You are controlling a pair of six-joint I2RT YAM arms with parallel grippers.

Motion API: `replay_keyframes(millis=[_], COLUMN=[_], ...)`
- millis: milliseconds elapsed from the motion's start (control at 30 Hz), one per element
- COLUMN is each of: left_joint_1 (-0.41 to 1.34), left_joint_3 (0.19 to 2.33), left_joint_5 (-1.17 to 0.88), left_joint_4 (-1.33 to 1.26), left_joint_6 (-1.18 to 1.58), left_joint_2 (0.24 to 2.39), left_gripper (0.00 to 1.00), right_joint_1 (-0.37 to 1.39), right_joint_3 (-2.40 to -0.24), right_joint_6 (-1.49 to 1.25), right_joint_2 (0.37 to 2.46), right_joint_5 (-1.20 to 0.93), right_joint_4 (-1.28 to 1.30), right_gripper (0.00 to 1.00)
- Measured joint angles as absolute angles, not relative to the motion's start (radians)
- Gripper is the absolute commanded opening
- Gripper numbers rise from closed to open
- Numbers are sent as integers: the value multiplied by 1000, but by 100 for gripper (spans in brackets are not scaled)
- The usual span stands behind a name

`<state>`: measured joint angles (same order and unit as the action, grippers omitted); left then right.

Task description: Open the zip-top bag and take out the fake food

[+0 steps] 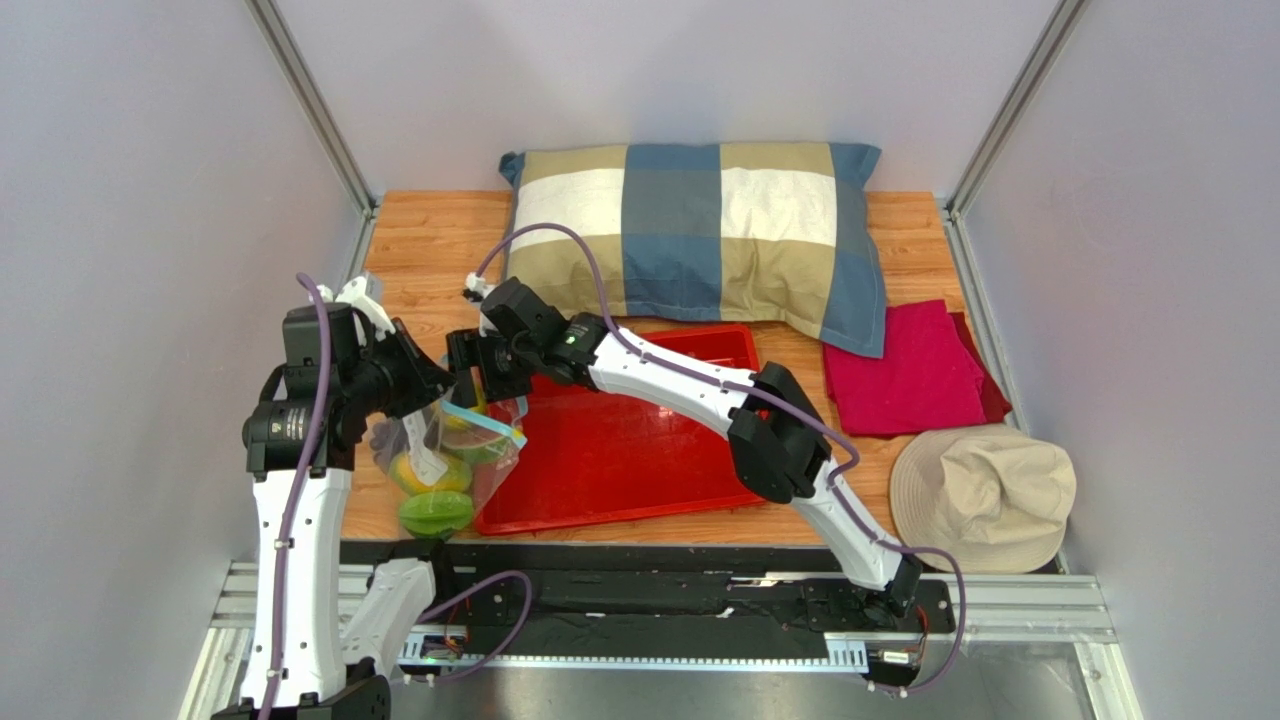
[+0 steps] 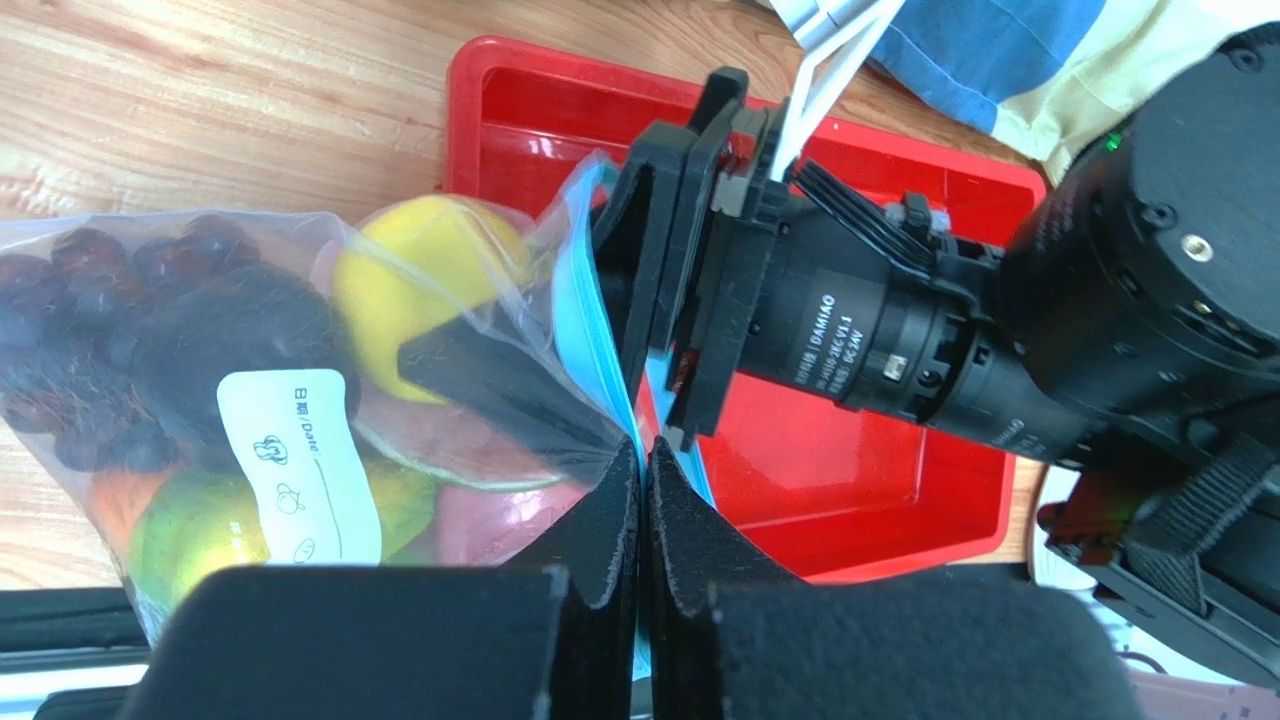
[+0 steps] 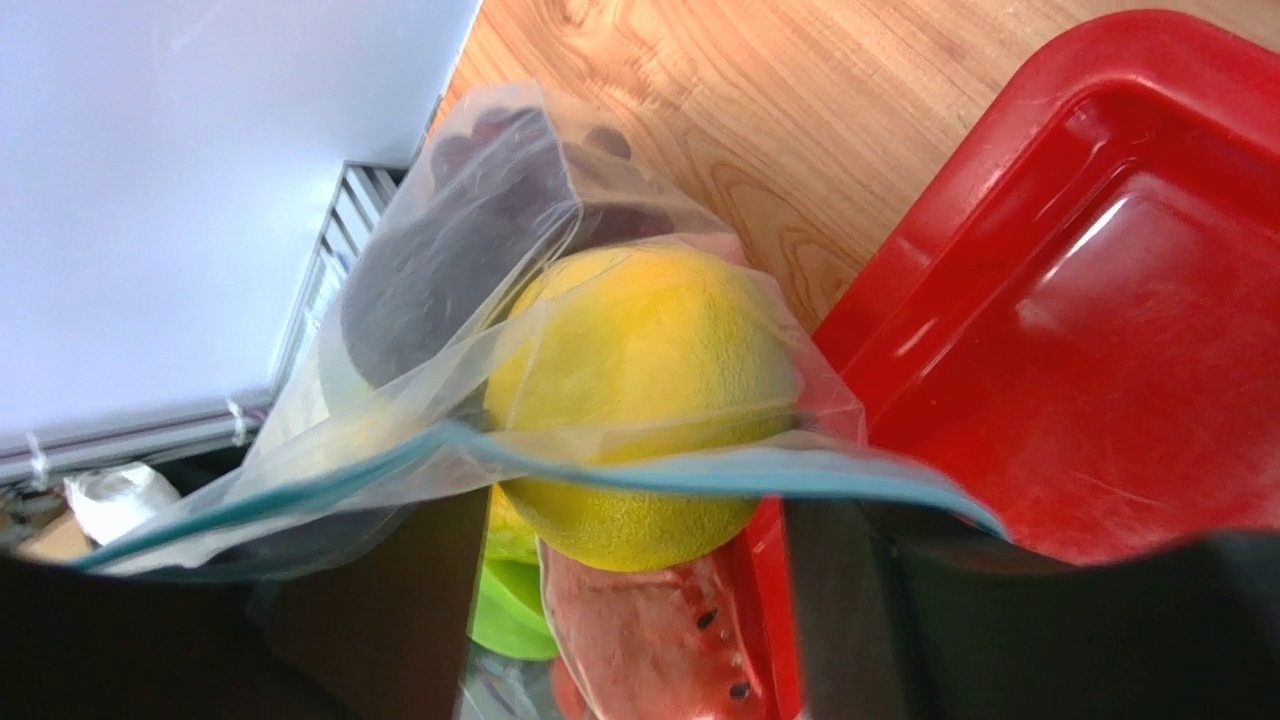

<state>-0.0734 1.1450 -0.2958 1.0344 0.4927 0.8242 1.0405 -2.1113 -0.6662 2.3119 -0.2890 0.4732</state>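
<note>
The zip-top bag hangs at the table's front left, next to the red tray, full of fake food. My left gripper is shut on the bag's top edge at the blue-green zip strip. Through the plastic show a yellow citrus, dark grapes and a green-orange fruit. My right gripper is open at the bag's mouth, its dark fingers wide apart on either side of the food. The zip strip runs across them. Beyond lie the citrus, a red slice and a green piece.
A red tray sits mid-table just right of the bag. A checked pillow lies at the back, a red cloth and a beige hat at the right. The left wall stands close to the bag.
</note>
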Motion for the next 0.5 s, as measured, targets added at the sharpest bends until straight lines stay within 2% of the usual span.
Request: replay_keyframes(millis=[33, 67, 167, 267, 400, 500], left_joint_1=[-73, -73, -73, -73, -73, -73], left_joint_3=[1145, 1145, 1145, 1145, 1149, 1156], left_joint_5=[-294, -290, -265, -229, -168, -125], left_joint_4=[1035, 1037, 1043, 1051, 1061, 1061], left_joint_6=[492, 492, 488, 476, 438, 408], left_joint_2=[821, 817, 800, 791, 804, 823], left_gripper=[0, 0, 0, 0, 0, 0], right_joint_1=[1040, 1040, 1040, 1042, 1043, 1043], right_joint_3=[-2116, -2118, -2118, -2117, -2084, -2007], right_joint_6=[-664, -661, -649, -624, -570, -536], right_joint_2=[2317, 2318, 2317, 2303, 2212, 2065], right_joint_5=[-289, -288, -294, -310, -334, -364], right_joint_4=[473, 472, 474, 500, 596, 655], right_gripper=[46, 34, 12, 0, 0, 0])
